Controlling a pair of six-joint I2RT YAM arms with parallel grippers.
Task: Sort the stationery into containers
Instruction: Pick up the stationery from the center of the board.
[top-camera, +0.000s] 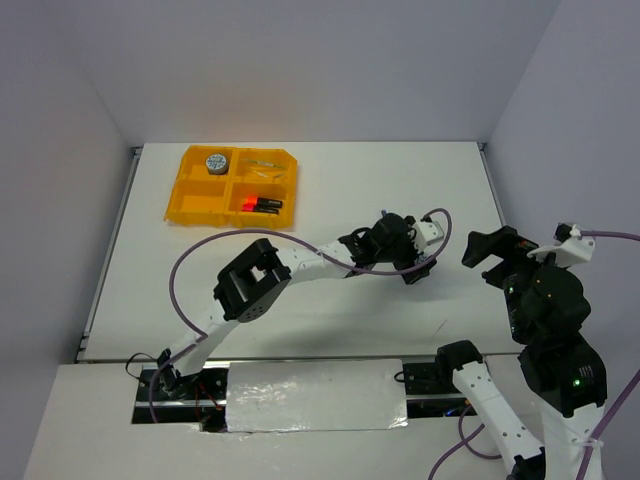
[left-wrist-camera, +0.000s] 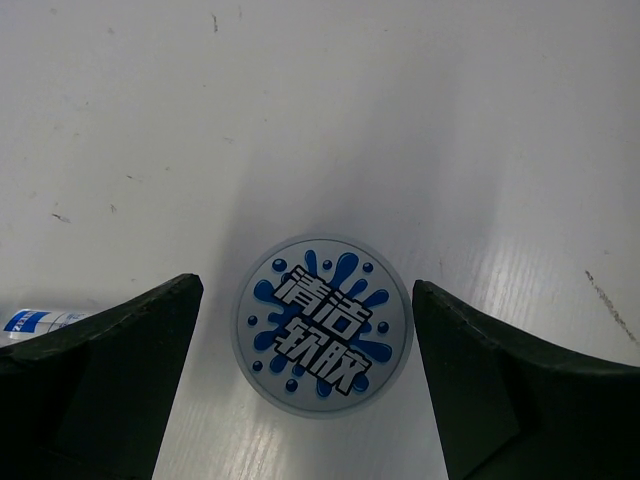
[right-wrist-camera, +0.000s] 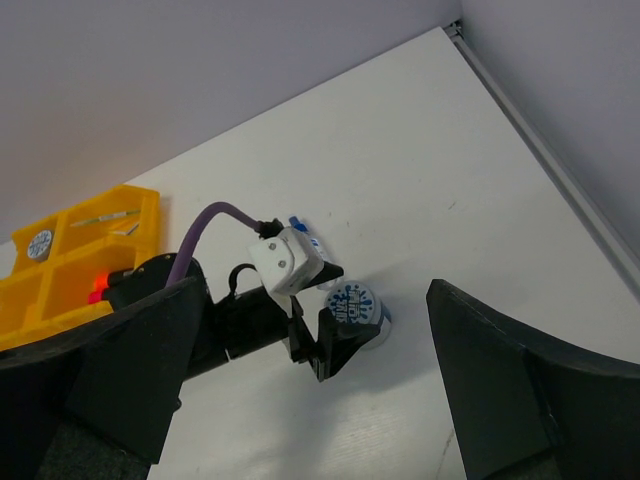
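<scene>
A round grey-blue roll (left-wrist-camera: 323, 325) with a blue splash label lies flat on the white table, between the open fingers of my left gripper (left-wrist-camera: 305, 288); neither finger touches it. The roll also shows in the right wrist view (right-wrist-camera: 353, 303), with the left gripper (right-wrist-camera: 345, 335) around it. A blue-capped clear bottle (left-wrist-camera: 38, 321) lies just left of the left finger; its cap (right-wrist-camera: 297, 222) shows behind the wrist. My right gripper (top-camera: 497, 250) is open and empty, raised to the right of the left gripper. The orange-yellow tray (top-camera: 190, 207) sits at the far left.
The tray holds another round roll (top-camera: 217, 161), thin pens (top-camera: 265, 164) and black markers with a red cap (top-camera: 260, 204). The left arm (top-camera: 255, 282) stretches across the table's middle with a purple cable. A raised rail (right-wrist-camera: 560, 180) borders the table's right side.
</scene>
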